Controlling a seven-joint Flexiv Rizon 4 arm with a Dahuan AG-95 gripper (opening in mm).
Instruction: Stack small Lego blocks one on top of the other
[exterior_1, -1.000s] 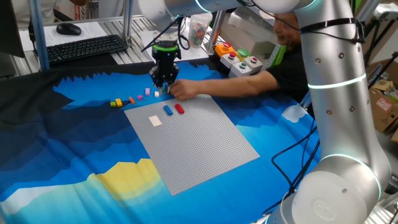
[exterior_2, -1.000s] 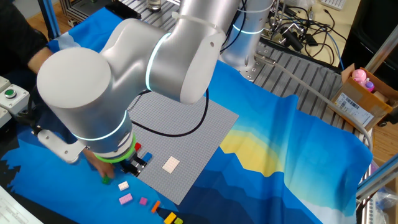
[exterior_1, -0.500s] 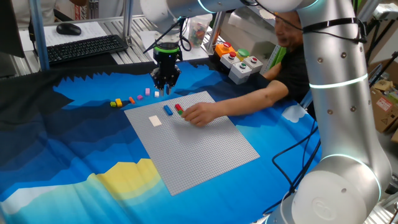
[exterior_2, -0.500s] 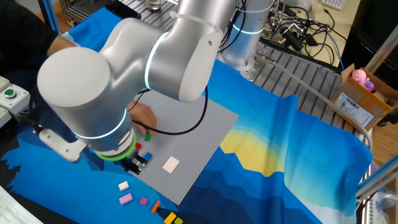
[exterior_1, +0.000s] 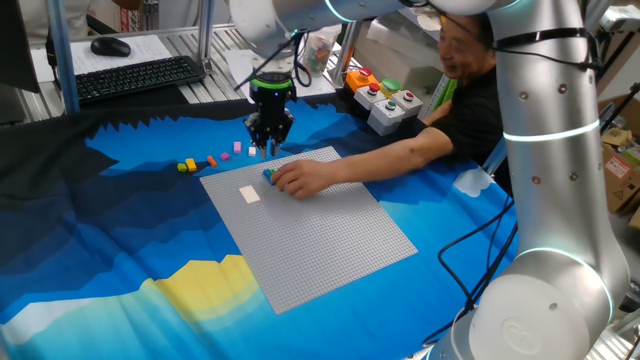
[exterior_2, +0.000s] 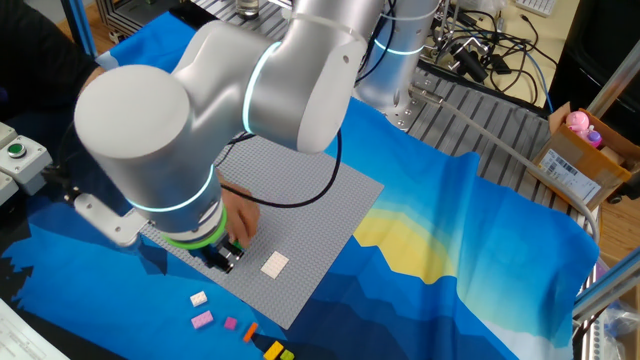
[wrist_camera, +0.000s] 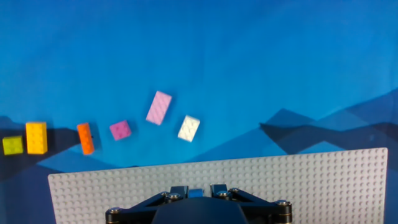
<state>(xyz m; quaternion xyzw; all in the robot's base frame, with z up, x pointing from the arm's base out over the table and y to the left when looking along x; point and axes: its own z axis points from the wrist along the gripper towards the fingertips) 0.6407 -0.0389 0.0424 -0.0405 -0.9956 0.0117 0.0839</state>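
Note:
Small Lego blocks lie in a row on the blue cloth: lime (wrist_camera: 12, 145), yellow (wrist_camera: 36, 137), orange (wrist_camera: 85, 138), magenta (wrist_camera: 120, 130), pink (wrist_camera: 159, 107) and white (wrist_camera: 188, 128). A cream block (exterior_1: 249, 194) sits on the grey baseplate (exterior_1: 320, 230). A blue block (exterior_1: 268, 175) shows beside a person's hand (exterior_1: 300, 178), which covers the spot where the red block lay. My gripper (exterior_1: 268, 150) hangs over the plate's far edge, also seen in the other fixed view (exterior_2: 225, 258). In the hand view the gripper (wrist_camera: 198, 188) has its jaws nearly together, with a sliver of blue between them.
The person's arm (exterior_1: 400, 155) reaches across the plate's right far corner. A grey box with coloured buttons (exterior_1: 385, 100) stands behind it. A keyboard (exterior_1: 135, 78) lies at the far left. My arm's large joint (exterior_2: 150, 130) overhangs the plate's left side.
The person's hand left the cloth beside my gripper, carried a green block onto the plate, and now rests over the red and blue blocks. My gripper shifted slightly right.

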